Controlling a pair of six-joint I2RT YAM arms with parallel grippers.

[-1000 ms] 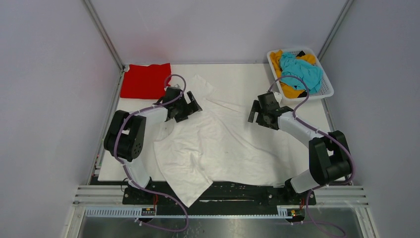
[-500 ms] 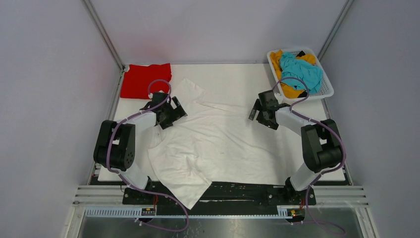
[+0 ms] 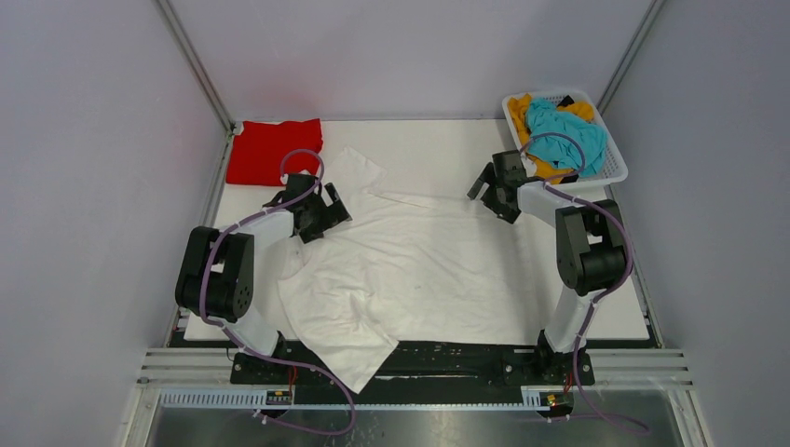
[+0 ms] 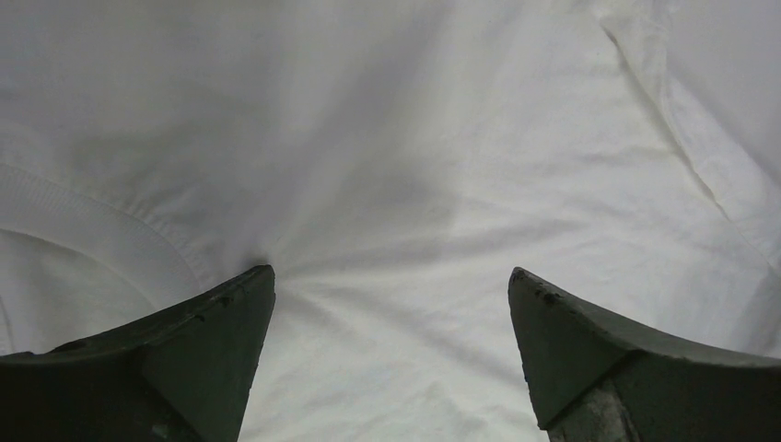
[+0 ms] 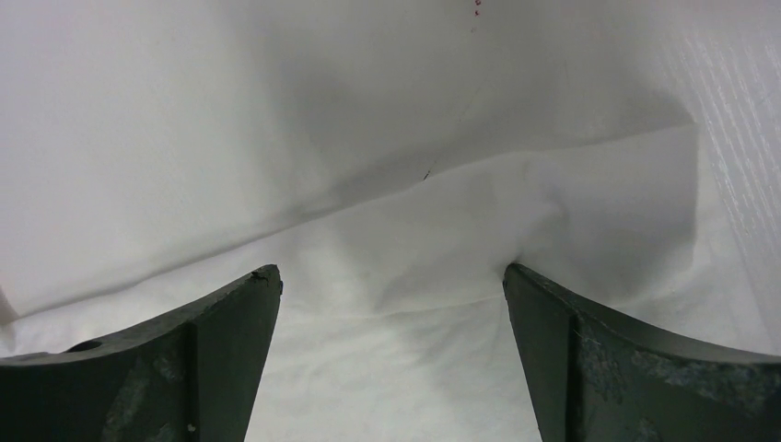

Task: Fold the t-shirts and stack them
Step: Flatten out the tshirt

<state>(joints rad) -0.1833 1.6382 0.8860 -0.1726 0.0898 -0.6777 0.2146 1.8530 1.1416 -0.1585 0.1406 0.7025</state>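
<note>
Table (image 3: pixel 447 140) carries white t-shirt (image 3: pixel 419 261) (rumpled), red t-shirt (image 3: pixel 272 151).

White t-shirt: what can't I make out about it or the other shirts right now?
Top view: the left arm hides part of the white t-shirt.
Top view: the teal shirt buries most of the orange-yellow shirt.
Wrist views: the open left hand frames only close cloth, the right hand a shirt edge and bare table; which shirt part is unclear.
</note>
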